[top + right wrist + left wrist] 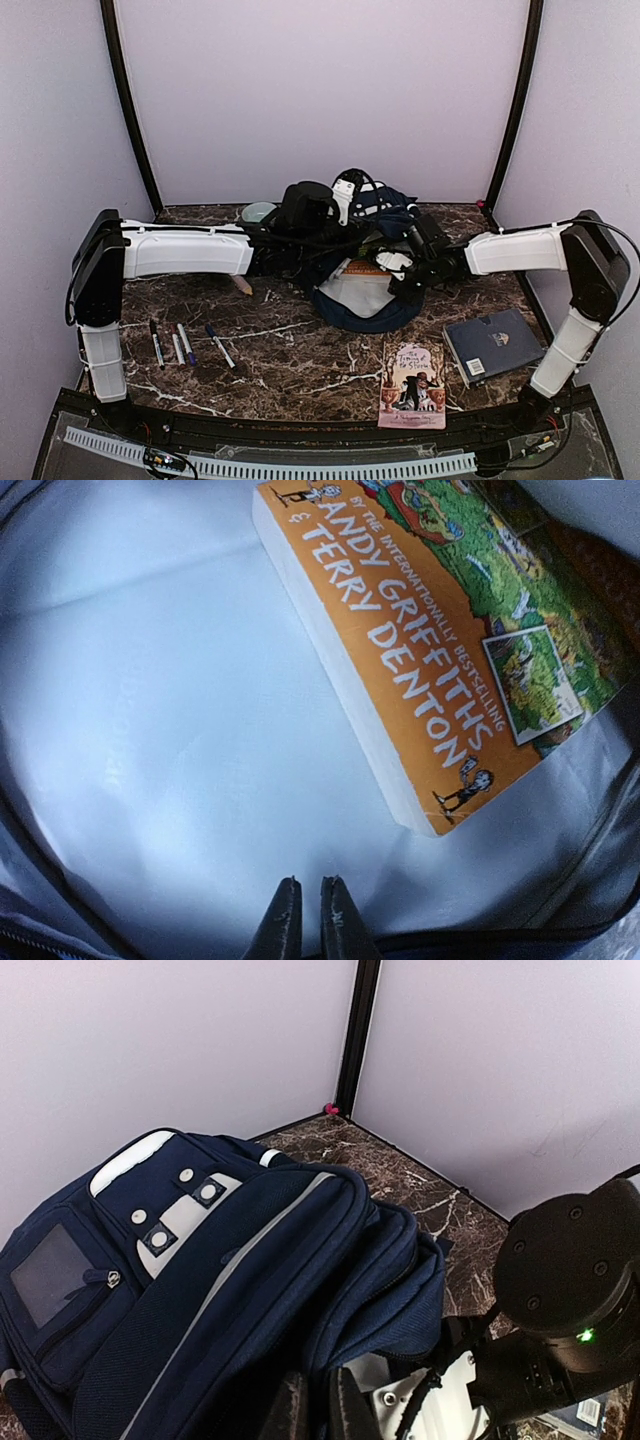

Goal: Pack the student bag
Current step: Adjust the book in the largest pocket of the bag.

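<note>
The student bag, a navy backpack with a pale lining, lies open mid-table. In the left wrist view its front pockets and white stripe fill the frame. My left gripper is shut on a fold of the bag's rim fabric and holds the mouth up; from above it sits at the mouth's far side. My right gripper is inside the bag over the white lining, its fingers close together with nothing between them. An orange paperback lies in the bag, just beyond those fingers, and shows from above.
Several pens lie at the front left. A pink-covered book and a dark blue hardcover book lie at the front right. A pale bowl stands behind the left arm. The right arm's wrist crowds the bag's right side.
</note>
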`<action>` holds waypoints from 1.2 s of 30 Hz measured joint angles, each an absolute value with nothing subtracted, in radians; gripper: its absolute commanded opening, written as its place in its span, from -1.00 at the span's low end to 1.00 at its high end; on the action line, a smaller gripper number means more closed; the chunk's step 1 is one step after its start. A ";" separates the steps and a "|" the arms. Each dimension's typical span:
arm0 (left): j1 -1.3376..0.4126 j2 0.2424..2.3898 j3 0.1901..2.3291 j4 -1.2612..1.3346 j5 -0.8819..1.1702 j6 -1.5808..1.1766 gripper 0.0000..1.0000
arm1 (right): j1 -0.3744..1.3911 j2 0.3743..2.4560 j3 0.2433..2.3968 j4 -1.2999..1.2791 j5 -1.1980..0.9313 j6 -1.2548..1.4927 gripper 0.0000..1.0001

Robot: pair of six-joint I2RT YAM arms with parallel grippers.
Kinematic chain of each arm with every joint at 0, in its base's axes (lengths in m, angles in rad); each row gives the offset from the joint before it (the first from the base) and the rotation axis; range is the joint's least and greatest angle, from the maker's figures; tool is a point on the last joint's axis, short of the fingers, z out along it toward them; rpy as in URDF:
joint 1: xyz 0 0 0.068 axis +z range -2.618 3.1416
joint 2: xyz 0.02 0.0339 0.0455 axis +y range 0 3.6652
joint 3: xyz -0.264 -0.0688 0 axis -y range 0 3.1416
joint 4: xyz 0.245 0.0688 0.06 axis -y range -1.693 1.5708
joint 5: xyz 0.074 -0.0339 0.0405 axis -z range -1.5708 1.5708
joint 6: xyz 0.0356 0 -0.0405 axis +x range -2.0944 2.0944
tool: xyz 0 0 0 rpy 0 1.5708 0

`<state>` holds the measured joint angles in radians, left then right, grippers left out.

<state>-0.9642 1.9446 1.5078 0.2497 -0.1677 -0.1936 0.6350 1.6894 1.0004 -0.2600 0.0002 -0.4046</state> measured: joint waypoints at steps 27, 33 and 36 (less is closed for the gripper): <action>-0.952 1.930 1.522 0.230 -0.165 -0.199 -1.00 | 0.609 1.933 1.155 0.025 0.271 -0.450 -0.94; -0.953 1.930 1.522 0.229 -0.161 -0.202 -1.00 | 0.608 1.900 1.127 -0.002 0.215 -0.444 -0.76; -0.953 1.930 1.522 0.226 -0.157 -0.199 -1.00 | 0.606 1.816 1.051 -0.040 0.121 -0.459 -0.64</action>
